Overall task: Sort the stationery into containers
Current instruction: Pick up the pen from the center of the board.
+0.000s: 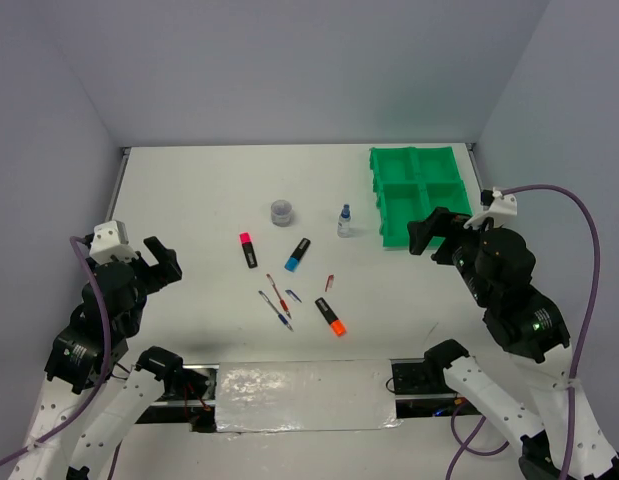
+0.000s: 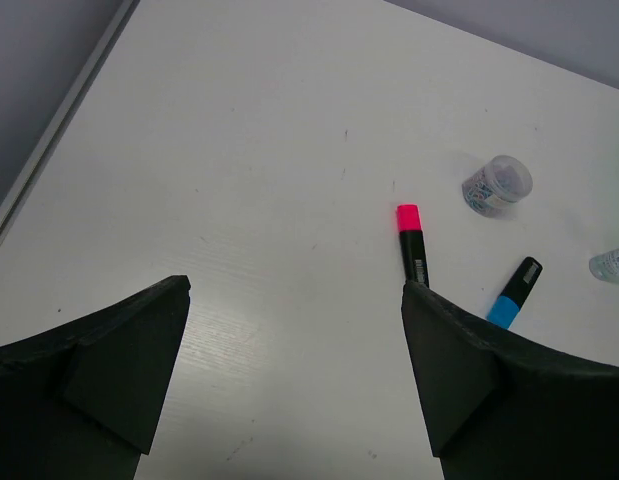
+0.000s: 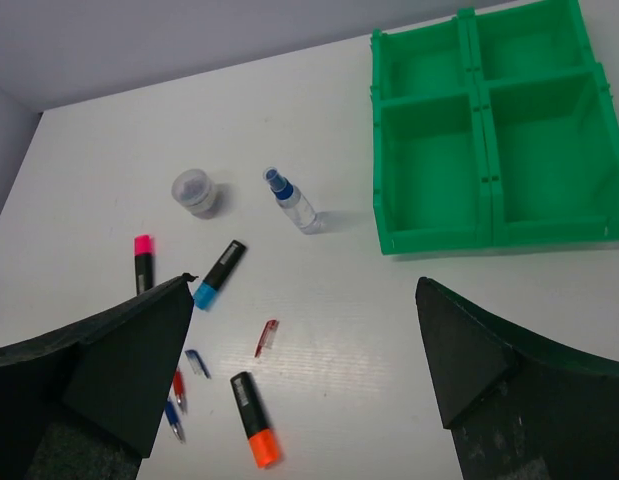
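The green four-compartment tray (image 1: pixel 379 205) stands at the back right and shows empty in the right wrist view (image 3: pixel 439 240). In mid-table lie the pink highlighter (image 1: pixel 248 249), blue highlighter (image 1: pixel 297 254), orange highlighter (image 1: pixel 331 316), a red pen (image 1: pixel 278 294) and a blue pen (image 1: pixel 275 311). The greyish tub (image 1: pixel 281 212) and the blue-capped bottle (image 1: pixel 344 222) stand behind them. My left gripper (image 1: pixel 161 262) is open and empty above bare table left of the pink highlighter (image 2: pixel 413 245). My right gripper (image 1: pixel 434 232) is open and empty, in front of the tray.
A loose red pen cap (image 1: pixel 329 282) and a blue cap (image 1: pixel 293 296) lie between the pens and the orange highlighter. Grey walls enclose the table on three sides. A shiny taped strip (image 1: pixel 304 395) runs between the arm bases.
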`<action>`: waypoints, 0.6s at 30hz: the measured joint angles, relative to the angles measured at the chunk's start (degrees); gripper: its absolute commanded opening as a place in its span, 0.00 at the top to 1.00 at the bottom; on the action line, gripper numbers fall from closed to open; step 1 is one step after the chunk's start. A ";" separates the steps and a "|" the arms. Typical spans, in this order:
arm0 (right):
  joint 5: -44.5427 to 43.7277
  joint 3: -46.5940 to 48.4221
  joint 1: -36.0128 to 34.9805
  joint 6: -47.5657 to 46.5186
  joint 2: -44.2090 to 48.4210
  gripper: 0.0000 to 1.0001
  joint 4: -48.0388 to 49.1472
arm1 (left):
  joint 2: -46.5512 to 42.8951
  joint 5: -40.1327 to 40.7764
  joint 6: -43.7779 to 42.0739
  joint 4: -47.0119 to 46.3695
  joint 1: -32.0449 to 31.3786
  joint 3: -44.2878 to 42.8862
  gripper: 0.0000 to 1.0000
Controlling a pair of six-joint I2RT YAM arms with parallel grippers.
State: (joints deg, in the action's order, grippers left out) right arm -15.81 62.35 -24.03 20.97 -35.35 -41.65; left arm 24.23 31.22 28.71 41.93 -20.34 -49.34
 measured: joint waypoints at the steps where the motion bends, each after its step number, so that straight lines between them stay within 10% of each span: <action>1: -0.04 0.00 0.00 -0.02 0.17 0.00 0.02 | 0.00 0.00 0.00 0.00 0.00 0.00 0.01; 18: 3.63 -1.99 0.00 0.22 -0.70 0.00 0.94 | 1.88 -0.44 0.87 1.18 0.00 -1.18 0.01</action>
State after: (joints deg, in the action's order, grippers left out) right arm -12.19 60.36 -24.03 21.19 -36.05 -40.71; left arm 26.11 30.79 29.58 43.11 -20.34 -50.52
